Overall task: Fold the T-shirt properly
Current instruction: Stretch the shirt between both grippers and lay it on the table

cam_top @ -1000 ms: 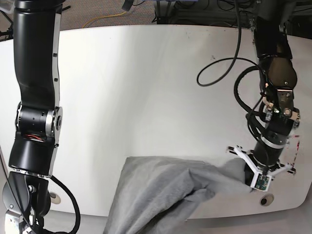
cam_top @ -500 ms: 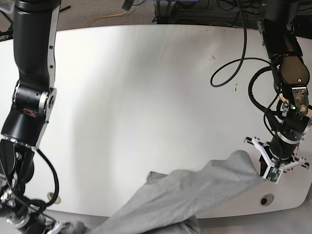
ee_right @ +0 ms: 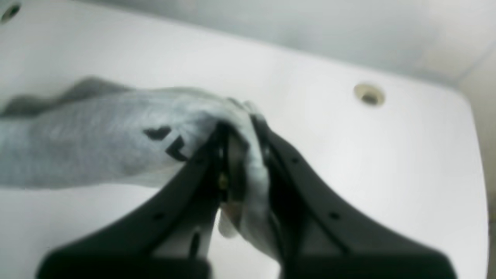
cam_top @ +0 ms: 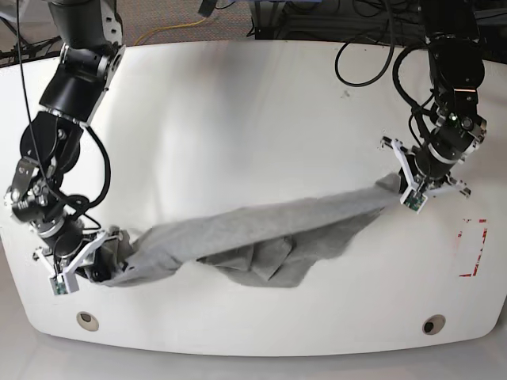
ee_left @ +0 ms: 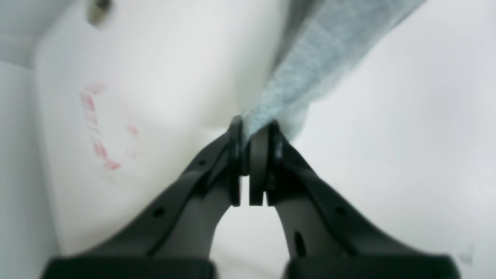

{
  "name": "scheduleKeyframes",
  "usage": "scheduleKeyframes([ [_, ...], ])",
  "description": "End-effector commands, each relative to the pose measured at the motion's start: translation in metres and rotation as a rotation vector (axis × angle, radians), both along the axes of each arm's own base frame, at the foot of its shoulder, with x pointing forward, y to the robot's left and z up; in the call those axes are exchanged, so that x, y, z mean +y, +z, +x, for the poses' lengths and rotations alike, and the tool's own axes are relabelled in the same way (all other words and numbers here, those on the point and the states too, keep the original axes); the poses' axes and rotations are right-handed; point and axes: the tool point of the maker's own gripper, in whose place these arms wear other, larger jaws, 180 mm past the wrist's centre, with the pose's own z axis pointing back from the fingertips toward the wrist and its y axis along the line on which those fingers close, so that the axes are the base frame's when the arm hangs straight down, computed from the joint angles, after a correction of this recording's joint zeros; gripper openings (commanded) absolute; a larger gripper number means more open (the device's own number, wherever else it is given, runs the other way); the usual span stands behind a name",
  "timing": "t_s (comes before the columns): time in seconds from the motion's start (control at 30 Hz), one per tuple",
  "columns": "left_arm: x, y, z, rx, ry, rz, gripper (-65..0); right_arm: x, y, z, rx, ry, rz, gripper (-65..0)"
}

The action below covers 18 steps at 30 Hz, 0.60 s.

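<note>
I am clamping my left tool (cam_top: 409, 184) and right tool (cam_top: 101, 255) on opposite ends of the T-shirt (cam_top: 261, 233), holding it bunched up above the surface (cam_top: 238, 119).

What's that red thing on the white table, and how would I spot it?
Start at the white table and go to its edge beside the left end effector, which grips the grey T-shirt. There lies a red marking, a broken rectangular outline, the table's only colour.
</note>
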Motion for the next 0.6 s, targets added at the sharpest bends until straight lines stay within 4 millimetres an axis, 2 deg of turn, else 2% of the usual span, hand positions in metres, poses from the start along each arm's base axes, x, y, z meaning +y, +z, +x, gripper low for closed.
scheduleKeyframes([
  [0.0,0.009,-0.009,-0.023,0.026,0.015,0.024,-65.0,-0.009,0.011,-0.014,-0.060,-0.017,0.009,-65.0],
  [0.17,0.028,-0.036,-0.060,0.124,0.068,0.034,-65.0,-0.011,-0.046,-0.062,0.060,-0.024,0.143,-65.0],
  [0.3,0.037,-0.052,-0.086,0.190,0.093,0.042,-65.0,-0.014,-0.079,-0.099,0.141,-0.041,0.222,-65.0],
  [0.57,0.060,-0.066,-0.120,0.263,0.153,0.064,-65.0,-0.007,-0.124,-0.159,0.283,-0.042,0.324,-65.0],
])
